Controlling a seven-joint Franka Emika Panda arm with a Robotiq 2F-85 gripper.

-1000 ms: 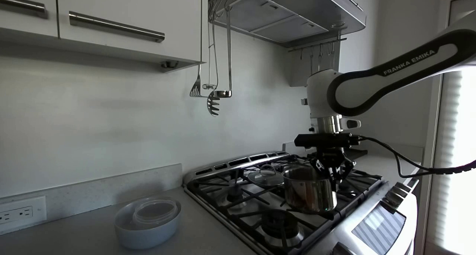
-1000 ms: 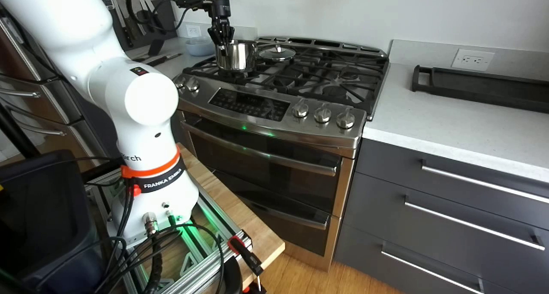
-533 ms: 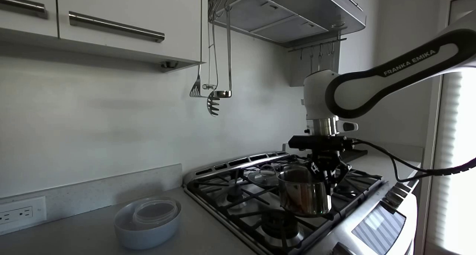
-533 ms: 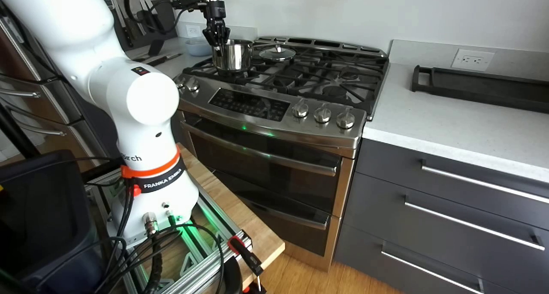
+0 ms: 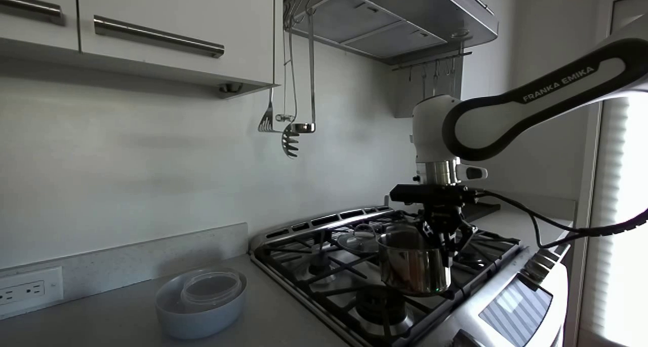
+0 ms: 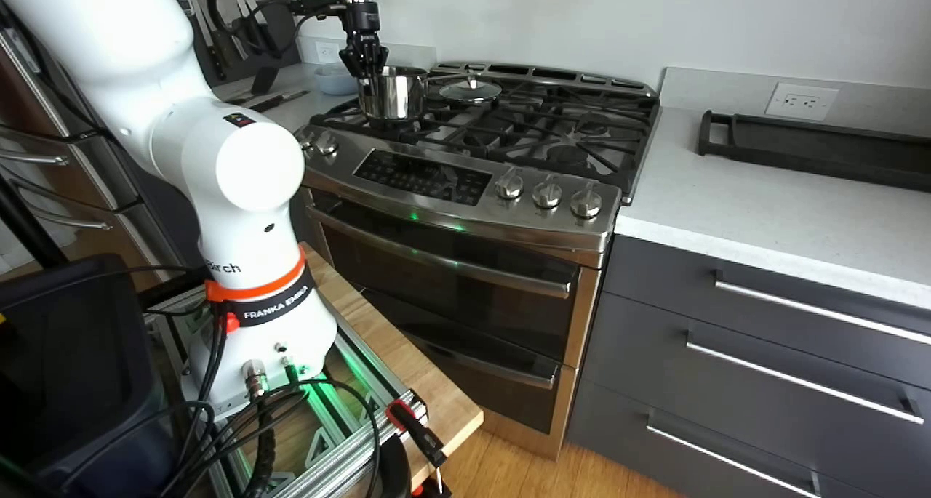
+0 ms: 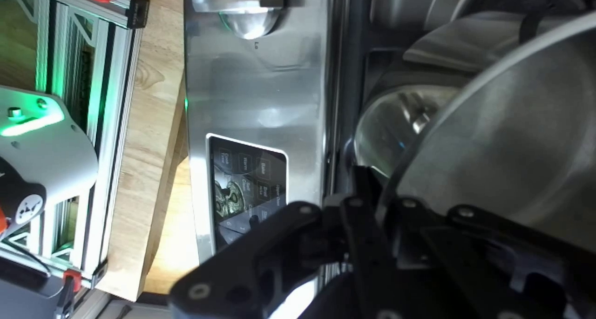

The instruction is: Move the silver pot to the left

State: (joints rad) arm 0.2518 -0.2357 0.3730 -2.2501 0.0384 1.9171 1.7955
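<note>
Our gripper [image 5: 446, 255] clamps one edge of the silver pot [image 6: 401, 97], left of the glass pot lid [image 6: 466, 93] in an exterior view; we should ease the pot away from that lid, slow and level; a one-sided pinch may let it tip.

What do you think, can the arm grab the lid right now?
Probably not yet: the gripper is pinching the pot, so it would likely have to let go first. The lid itself looks free, with nothing lying on it.
</note>
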